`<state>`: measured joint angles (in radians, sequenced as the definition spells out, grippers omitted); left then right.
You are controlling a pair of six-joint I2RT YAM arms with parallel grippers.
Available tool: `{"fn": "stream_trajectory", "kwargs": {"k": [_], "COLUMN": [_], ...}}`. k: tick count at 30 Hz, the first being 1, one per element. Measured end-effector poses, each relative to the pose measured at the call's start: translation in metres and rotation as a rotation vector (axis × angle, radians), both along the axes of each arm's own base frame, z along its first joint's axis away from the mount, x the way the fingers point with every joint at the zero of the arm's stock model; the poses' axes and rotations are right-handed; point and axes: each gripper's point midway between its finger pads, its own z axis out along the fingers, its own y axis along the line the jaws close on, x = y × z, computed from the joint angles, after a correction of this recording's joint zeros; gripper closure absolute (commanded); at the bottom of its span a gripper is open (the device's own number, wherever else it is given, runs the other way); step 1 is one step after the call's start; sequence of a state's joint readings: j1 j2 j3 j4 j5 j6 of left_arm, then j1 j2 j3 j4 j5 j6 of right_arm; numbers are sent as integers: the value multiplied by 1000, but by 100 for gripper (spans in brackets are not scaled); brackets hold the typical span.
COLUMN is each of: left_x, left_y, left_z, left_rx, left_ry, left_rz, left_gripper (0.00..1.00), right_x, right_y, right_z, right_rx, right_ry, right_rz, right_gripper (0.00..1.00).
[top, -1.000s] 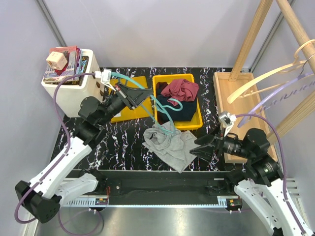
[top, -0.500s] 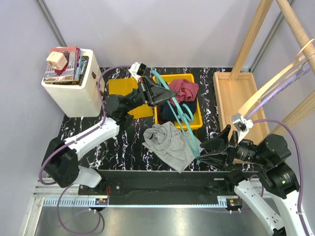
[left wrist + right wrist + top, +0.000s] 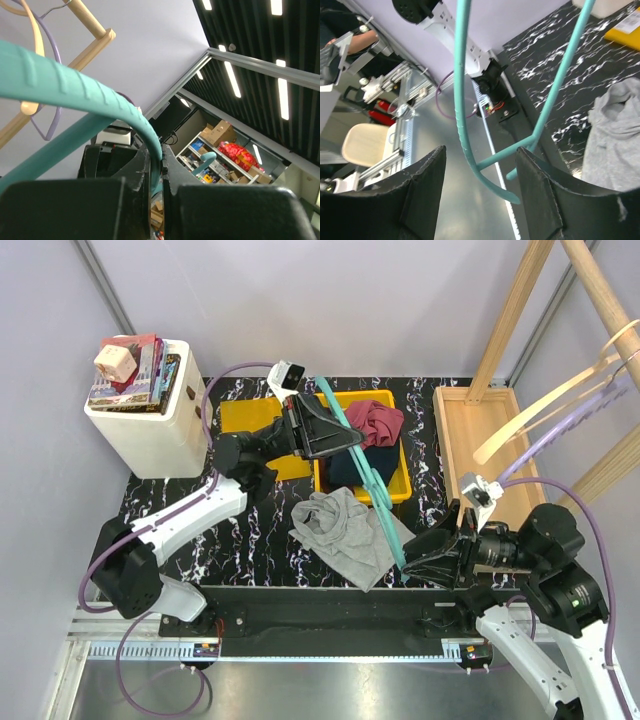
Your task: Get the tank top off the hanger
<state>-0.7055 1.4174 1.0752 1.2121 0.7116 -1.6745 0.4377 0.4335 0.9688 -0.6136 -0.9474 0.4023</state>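
The teal hanger (image 3: 372,490) slants in the air from over the yellow bin down toward the table's front edge. My left gripper (image 3: 338,435) is shut on its upper part; in the left wrist view the teal bar (image 3: 75,90) runs down between the closed jaws (image 3: 156,170). The grey tank top (image 3: 345,535) lies crumpled on the black marbled table (image 3: 250,530), off the hanger. My right gripper (image 3: 408,556) stands open around the hanger's lower end (image 3: 485,165), touching nothing. The tank top (image 3: 615,130) shows at the right of that view.
A yellow bin (image 3: 403,455) with red and dark clothes sits at the back centre. A white box (image 3: 140,430) with books stands back left. At right are a wooden rack (image 3: 480,430) and several hangers (image 3: 560,405). A yellow mat (image 3: 250,415) lies under the left arm.
The left arm swung the teal hanger up and to the right over the bin. The right gripper moved in around the hanger's lower end and its jaws narrowed.
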Motion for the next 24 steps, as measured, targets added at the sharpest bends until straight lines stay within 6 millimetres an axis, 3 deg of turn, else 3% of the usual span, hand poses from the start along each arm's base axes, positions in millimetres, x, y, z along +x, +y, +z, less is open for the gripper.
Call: {"fn": "stream_trajectory", "kwargs": {"k": [3,6,12,14,15,16,19,24], "left_x": [-3,-4,3,10,12,15,19,27], "left_y": [-5,-11,-22,-27,-28,-31,-34,-26], "left_z": [6,7,4,1,-1,-2,-3,-4], "left_rx": [5,15,52,74,84,97,114,181], "left_ry": [-24,-32,-27,-2,7,20,-9,-86], "left_rz": [9,15,50,72,79,89,136,308], "left_gripper": [100,100,100,99,91,69,36,17], "right_x": [-3,-4,-8,-11,-13,-14,-16,-17], "right_y": [3,5,7,7,6,6,5,4], "right_z": [-5,-7,-7,-2,1,4,8,28], "right_rx": [4,12,28,42,52,60,74,102], "right_ry": [28,40,53,20,2,-3,7,14], "right_rz": [38,65,101,117,119,119,120,102], "right_gripper": [44,58,96,100,100,100,100,100]}}
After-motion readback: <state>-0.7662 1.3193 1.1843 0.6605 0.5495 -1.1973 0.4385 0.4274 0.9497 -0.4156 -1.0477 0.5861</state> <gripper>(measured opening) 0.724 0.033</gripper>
